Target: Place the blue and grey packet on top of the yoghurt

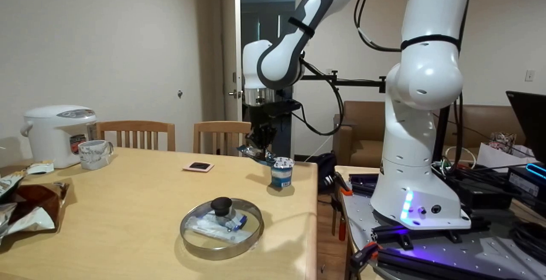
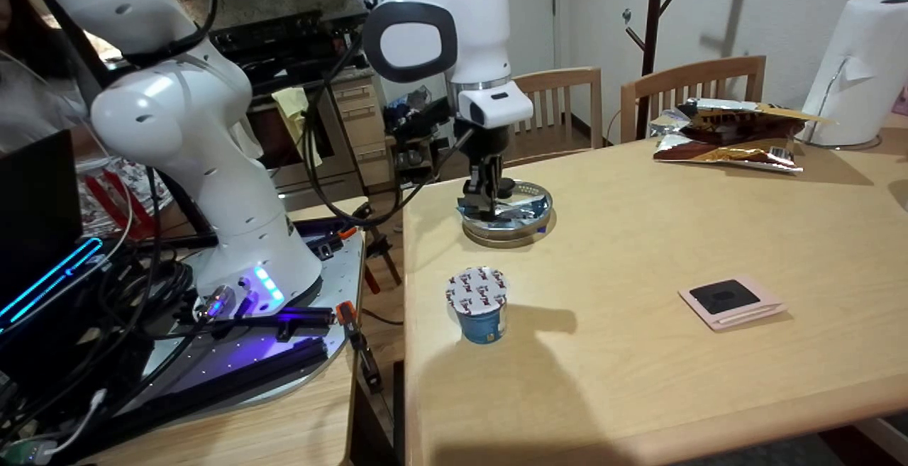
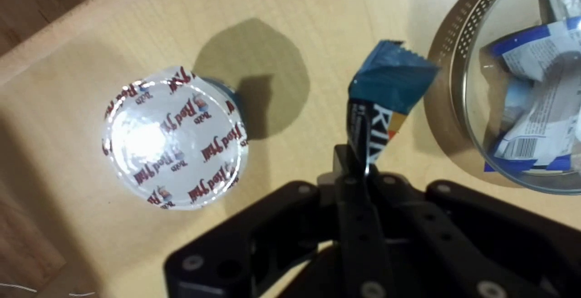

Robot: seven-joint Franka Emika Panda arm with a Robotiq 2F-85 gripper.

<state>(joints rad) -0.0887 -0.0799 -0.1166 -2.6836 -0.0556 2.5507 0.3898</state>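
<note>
The pincer [image 3: 366,176] is clamped on the packet [image 3: 390,80], above the counter [image 2: 617,246] and apart from the yoghurt [image 3: 177,139]. The yoghurt stands upright near the counter's edge.

Glossy, crinkled film on the packet [image 3: 389,87], and what a gleam from the foil-topped yoghurt [image 3: 177,141]! Matt claw [image 3: 366,173], smooth grained wood on the tabletop [image 2: 610,239], then shiny metal and clear glass on the round dish [image 1: 213,253]!
</note>
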